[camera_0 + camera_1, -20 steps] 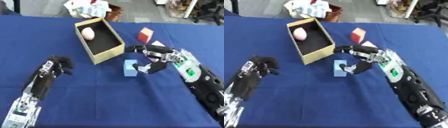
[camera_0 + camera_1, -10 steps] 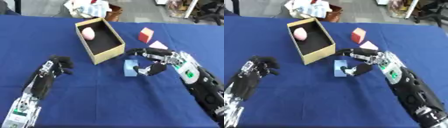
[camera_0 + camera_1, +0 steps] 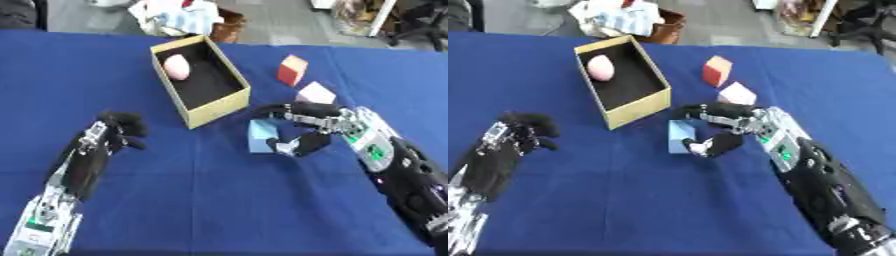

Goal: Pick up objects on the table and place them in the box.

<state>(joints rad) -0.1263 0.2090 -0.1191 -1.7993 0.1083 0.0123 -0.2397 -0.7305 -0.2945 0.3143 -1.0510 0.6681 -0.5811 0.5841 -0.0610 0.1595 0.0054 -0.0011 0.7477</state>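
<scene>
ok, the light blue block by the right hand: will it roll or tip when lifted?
Rolling looks unlikely: the light blue block has flat faces and sits flat on the table. It looks rigid, probably light. The right hand brackets it with fingers and thumb, so a tilt seems possible if they close off-centre.

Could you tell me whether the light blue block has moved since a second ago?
No. The light blue block keeps the same place off the box's near right corner.

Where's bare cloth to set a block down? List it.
Free: the wide near strip between the left hand and right hand; also the far-left cloth beside the box. Crowded: right of the box, around the blue block, red block and pink block.
</scene>
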